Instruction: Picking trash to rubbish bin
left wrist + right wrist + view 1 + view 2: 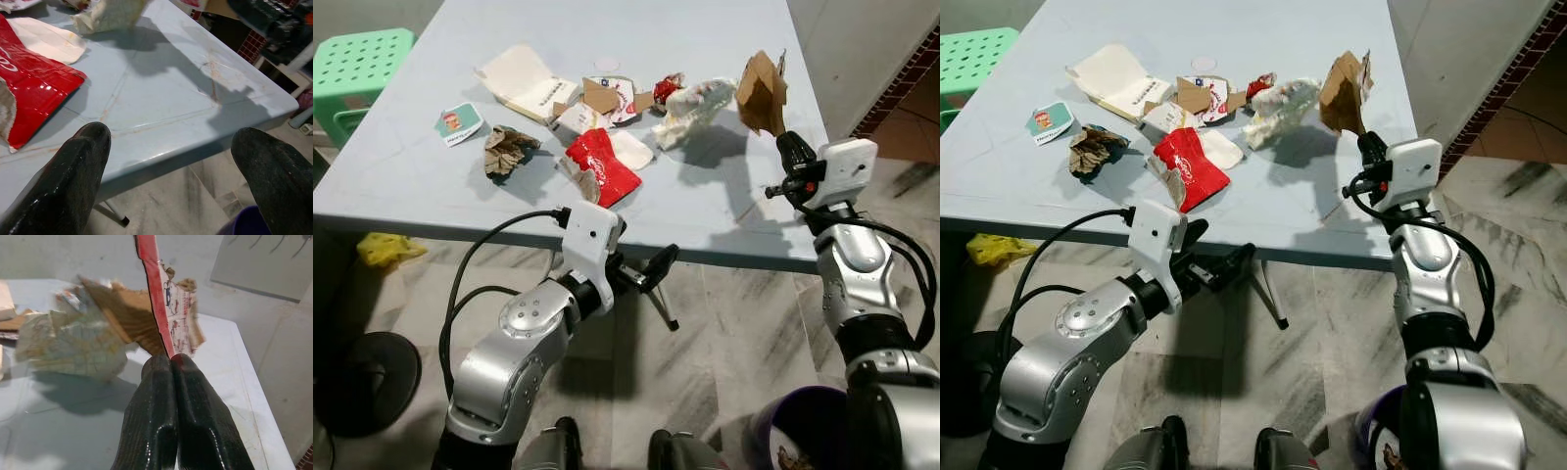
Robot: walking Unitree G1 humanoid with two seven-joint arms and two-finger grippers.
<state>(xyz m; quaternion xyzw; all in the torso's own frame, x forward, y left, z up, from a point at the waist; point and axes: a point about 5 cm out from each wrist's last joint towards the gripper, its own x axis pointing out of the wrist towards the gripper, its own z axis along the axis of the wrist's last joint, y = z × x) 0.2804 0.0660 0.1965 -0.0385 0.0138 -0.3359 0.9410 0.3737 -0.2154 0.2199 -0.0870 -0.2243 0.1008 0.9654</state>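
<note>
Right hand (781, 137) is clamped on a brown paper scrap (761, 91), fingers (166, 406) pressed together on its edge, and we hold it raised over the surface's (744, 211) right end. Bin (803, 431) sits on the floor below and behind this hand, by our right side, so we judge the carry goes down and back. Left hand (646, 274) hangs fingers apart above the near surface edge. Remaining trash: red wrapper (602, 164), box (524, 83), both nearer the left hand, white wad nearer the right.
</note>
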